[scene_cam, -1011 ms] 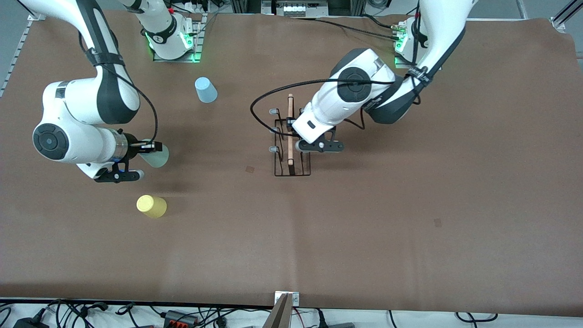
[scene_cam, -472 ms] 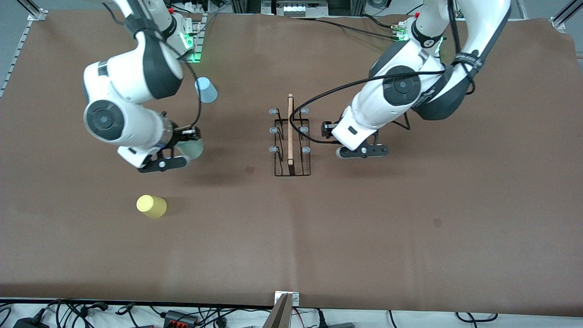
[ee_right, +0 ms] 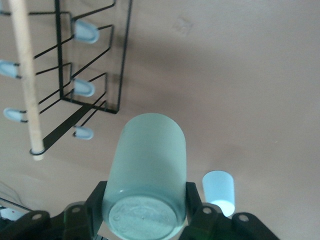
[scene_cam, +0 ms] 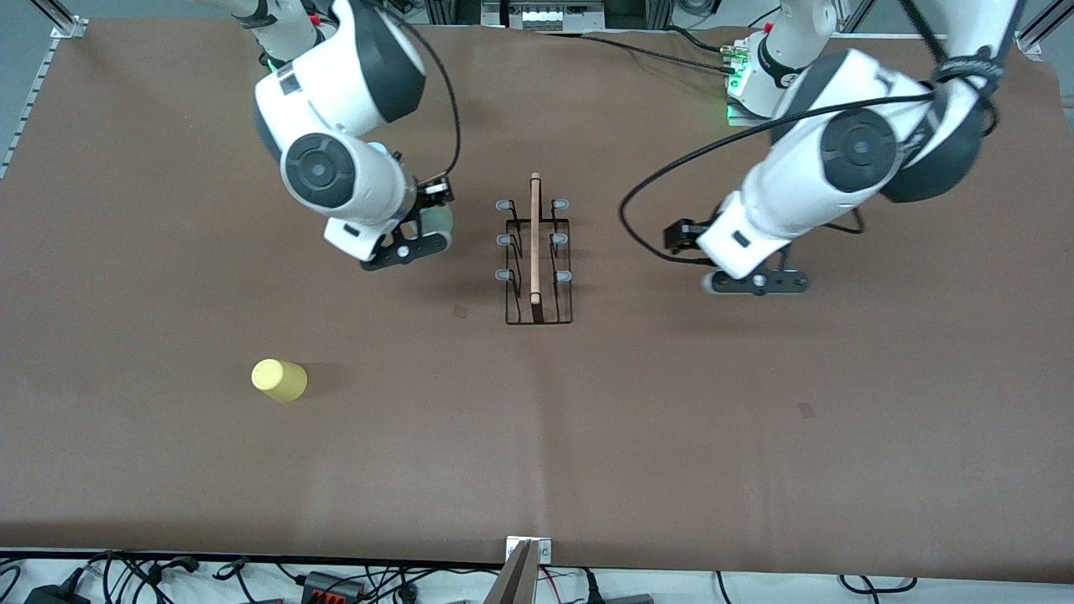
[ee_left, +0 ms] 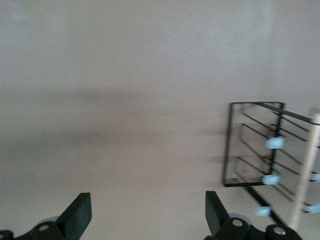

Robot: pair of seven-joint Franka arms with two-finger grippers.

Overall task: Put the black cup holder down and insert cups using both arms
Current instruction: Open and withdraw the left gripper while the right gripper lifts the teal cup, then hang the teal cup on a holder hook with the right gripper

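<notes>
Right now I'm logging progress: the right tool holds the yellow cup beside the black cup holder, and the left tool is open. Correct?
Not quite. The right tool holds the pale grey-green cup, as the right wrist view shows; the yellow cup stands on the table. It is beside the black cup holder, and the left tool is open.

Matt brown sheet covers the table (scene_cam: 671, 436), faintly creased. The black cup holder (scene_cam: 538, 317) is thin dark wire with a pale wooden bar handle (scene_cam: 534, 235). The grey-green cup (ee_right: 147, 170) looks smooth, satiny plastic; the yellow cup (scene_cam: 279, 379) likewise.
</notes>
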